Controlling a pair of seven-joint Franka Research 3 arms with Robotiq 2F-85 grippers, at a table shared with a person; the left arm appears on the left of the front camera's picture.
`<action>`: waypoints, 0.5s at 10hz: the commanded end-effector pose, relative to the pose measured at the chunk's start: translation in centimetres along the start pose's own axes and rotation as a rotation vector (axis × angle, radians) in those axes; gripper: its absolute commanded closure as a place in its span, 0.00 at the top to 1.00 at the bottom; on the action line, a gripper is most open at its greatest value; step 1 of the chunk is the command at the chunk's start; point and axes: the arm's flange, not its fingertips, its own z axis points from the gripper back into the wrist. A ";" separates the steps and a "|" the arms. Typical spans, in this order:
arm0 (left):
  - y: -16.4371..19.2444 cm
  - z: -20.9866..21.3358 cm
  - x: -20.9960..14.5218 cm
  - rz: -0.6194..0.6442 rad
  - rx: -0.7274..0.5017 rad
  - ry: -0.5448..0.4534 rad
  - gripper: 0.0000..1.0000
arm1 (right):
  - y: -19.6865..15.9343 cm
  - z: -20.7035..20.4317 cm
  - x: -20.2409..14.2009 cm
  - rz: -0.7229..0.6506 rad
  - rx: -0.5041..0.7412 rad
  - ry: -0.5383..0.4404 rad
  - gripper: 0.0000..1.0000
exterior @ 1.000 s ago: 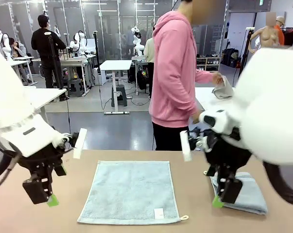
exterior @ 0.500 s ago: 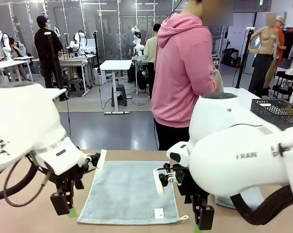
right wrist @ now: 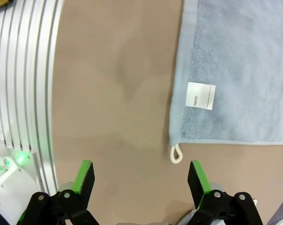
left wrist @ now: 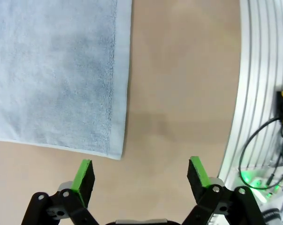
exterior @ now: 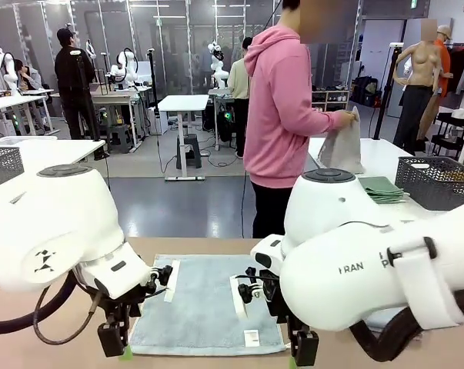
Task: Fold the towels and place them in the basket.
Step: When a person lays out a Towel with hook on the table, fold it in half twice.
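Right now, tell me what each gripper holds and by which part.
Nothing. The left gripper and the right gripper are both open, each near a corner of the towel.

Left gripper [left wrist: 141, 168], jaws wide: bare table [left wrist: 179, 93] is clear for me from 12 to 2 o'clock. The towel [left wrist: 57, 70] corner sits at 11. An aluminium rail [left wrist: 258, 84] with cables [left wrist: 261, 140] blocks 3. Right gripper [right wrist: 141, 172]: clear 10 to 12, the loop [right wrist: 176, 153] close at 1, rail at 9.
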 end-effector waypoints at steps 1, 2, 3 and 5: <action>-3.5 -3.1 -4.0 -0.003 0.043 -0.016 1.00 | -1.3 -2.0 0.2 0.025 -0.013 -0.020 1.00; -3.3 -3.6 -4.1 -0.022 0.040 -0.021 1.00 | -2.2 -2.6 0.4 0.022 -0.021 -0.011 1.00; -3.0 -3.9 -4.0 -0.025 0.044 -0.020 1.00 | -2.8 -3.0 0.4 0.022 -0.013 -0.016 1.00; -2.0 -5.2 -4.0 0.002 0.063 0.008 1.00 | -3.3 -4.0 0.7 0.031 -0.025 -0.011 1.00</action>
